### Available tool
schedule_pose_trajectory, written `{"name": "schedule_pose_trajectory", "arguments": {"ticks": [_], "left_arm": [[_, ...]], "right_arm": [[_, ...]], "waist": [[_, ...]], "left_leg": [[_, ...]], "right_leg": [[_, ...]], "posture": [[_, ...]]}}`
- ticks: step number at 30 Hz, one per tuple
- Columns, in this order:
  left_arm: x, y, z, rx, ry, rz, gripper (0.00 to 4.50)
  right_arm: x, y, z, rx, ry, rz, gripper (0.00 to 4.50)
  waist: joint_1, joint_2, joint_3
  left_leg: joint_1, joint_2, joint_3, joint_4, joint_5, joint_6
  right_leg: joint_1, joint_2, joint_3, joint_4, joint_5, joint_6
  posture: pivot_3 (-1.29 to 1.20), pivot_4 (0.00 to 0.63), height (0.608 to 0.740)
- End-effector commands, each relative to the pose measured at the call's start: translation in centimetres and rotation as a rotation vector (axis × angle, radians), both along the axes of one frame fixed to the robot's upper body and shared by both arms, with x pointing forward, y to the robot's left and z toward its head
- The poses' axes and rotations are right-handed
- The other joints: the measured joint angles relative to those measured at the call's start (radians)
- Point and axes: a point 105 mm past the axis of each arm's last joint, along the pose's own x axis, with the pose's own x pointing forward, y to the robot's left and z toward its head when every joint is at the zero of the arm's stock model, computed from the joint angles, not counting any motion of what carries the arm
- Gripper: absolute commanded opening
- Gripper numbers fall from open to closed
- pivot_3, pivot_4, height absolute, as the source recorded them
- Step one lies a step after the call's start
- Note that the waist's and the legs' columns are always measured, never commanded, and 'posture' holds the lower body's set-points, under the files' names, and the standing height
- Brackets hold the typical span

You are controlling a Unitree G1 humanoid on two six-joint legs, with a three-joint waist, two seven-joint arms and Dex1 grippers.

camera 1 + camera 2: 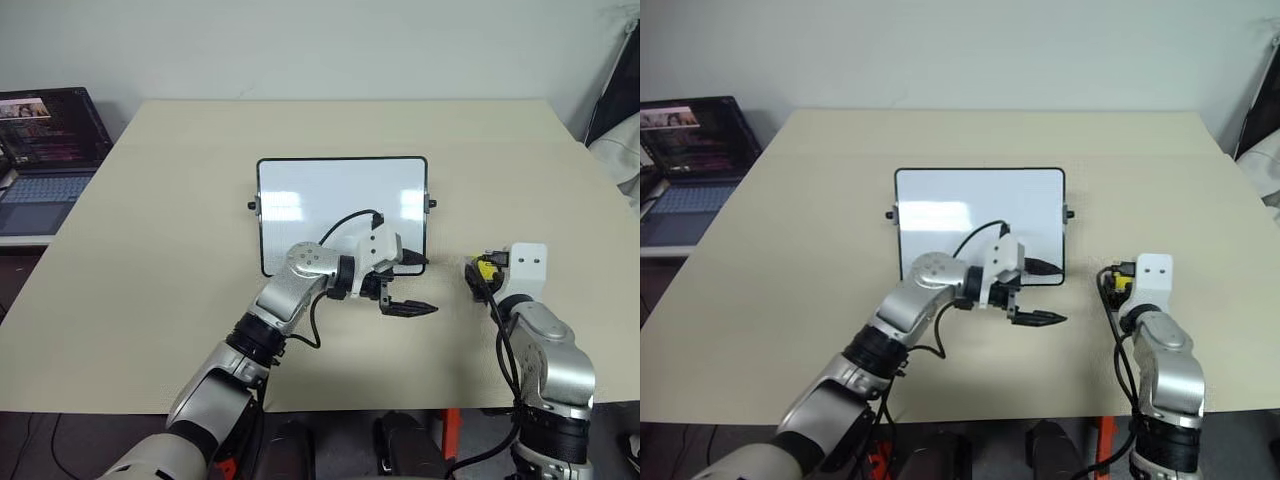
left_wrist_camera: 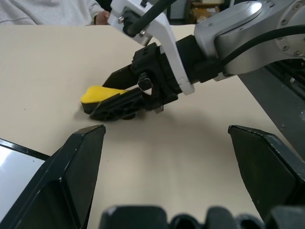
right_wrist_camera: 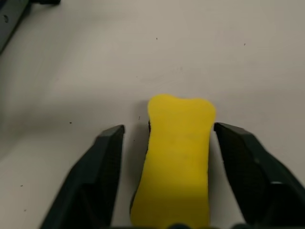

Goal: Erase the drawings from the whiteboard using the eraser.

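Right pincer [image 3: 164, 138] spread wide, the small yellow oblong eraser [image 3: 177, 157] lying between its fingers on the beige worktop [image 1: 150, 250], right of the black-framed white whiteboard [image 1: 320, 200]. Left pincer [image 1: 415, 285] spread, empty.

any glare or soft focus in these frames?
Left eye view: window-like glare on the whiteboard. Right wrist view: eraser slightly soft up close. Left wrist view: shadow on the table under the right gripper.
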Motion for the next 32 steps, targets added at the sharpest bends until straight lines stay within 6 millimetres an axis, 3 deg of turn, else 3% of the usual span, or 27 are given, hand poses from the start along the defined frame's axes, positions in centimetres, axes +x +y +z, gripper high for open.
{"name": "schedule_pose_trajectory", "arguments": {"ticks": [1, 5, 7, 9, 12, 19, 23, 28, 32], "left_arm": [[-0.2, 0.9, 0.2, -0.017, -0.024, 0.039, 4.5], [0.1, 3.3, -1.1, -0.009, -0.01, 0.149, 4.5], [0.0, 5.4, -1.3, -0.039, 0.015, 0.25, 4.5], [-0.4, 8.0, -1.4, -0.083, 0.05, 0.382, 4.5], [-1.2, 11.7, -1.5, -0.141, 0.083, 0.608, 4.5], [-2.4, 19.3, -1.7, -0.217, -0.044, 1.195, 4.5], [-2.9, 20.0, -2.9, -0.241, -0.05, 1.309, 4.5], [-4.0, 22.2, -6.2, -0.179, -0.045, 1.494, 4.5], [-4.3, 21.8, -6.7, -0.181, -0.055, 1.51, 4.5]], "right_arm": [[0.5, -1.0, 1.6, -0.005, -0.077, -0.018, 4.49], [0.1, -0.7, 3.7, -0.019, -0.171, 0.036, 4.49], [-1.0, 0.9, 5.5, -0.04, -0.249, 0.141, 4.49], [-2.6, 3.3, 6.0, -0.025, -0.27, 0.28, 4.49], [-4.7, 4.9, 5.4, -0.038, -0.292, 0.357, 4.49], [-8.5, 2.0, 1.3, 0.005, -0.342, 0.178, 4.49], [-8.4, 0.6, 0.6, 0.048, -0.352, 0.147, 4.49], [-9.2, 1.0, 0.4, 0.005, -0.337, 0.189, 4.49], [-9.1, 1.5, 0.1, 0.022, -0.314, 0.232, 4.49]], "waist": [[0.0, 0.0, 0.0], [-0.001, 0.0, 0.0], [-0.003, 0.0, 0.0], [-0.005, 0.001, 0.0], [-0.004, 0.001, 0.0], [0.018, 0.0, -0.001], [0.012, 0.0, -0.001], [0.009, 0.0, -0.001], [0.009, 0.0, -0.001]], "left_leg": [[0.0, 0.0, 0.0, 0.0, 0.0, 0.0], [0.0, 0.001, -0.001, 0.0, 0.0, 0.0], [0.0, 0.001, -0.002, 0.0, 0.0, 0.0], [0.0, 0.001, -0.002, 0.0, 0.0, 0.0], [0.0, 0.003, -0.003, 0.0, 0.0, 0.0], [0.001, 0.001, -0.004, 0.001, -0.001, 0.0], [0.003, 0.001, -0.001, 0.002, 0.0, 0.0], [0.008, 0.003, -0.001, 0.0, 0.0, 0.0], [0.007, 0.002, -0.002, 0.001, 0.0, 0.0]], "right_leg": [[0.0, 0.0, 0.0, 0.0, 0.0, 0.0], [0.0, 0.0, 0.0, 0.0, 0.0, 0.0], [0.0, 0.0, 0.0, 0.001, 0.0, 0.0], [0.0, 0.0, 0.0, 0.0, 0.0, 0.0], [0.0, -0.003, 0.0, 0.0, -0.001, 0.0], [0.003, -0.005, 0.0, -0.002, -0.001, 0.001], [0.004, -0.004, 0.001, -0.002, -0.001, 0.003], [0.008, -0.002, 0.0, -0.002, -0.003, 0.003], [0.009, -0.003, 0.0, -0.002, -0.003, 0.003]], "posture": [[0.0, 0.15, 0.74], [0.0, 0.15, 0.74], [0.0, 0.15, 0.74], [0.0, 0.15, 0.74], [0.0, 0.15, 0.74], [0.0, 0.15, 0.74], [0.0, 0.15, 0.74], [0.0, 0.15, 0.74], [0.0, 0.15, 0.74]]}}
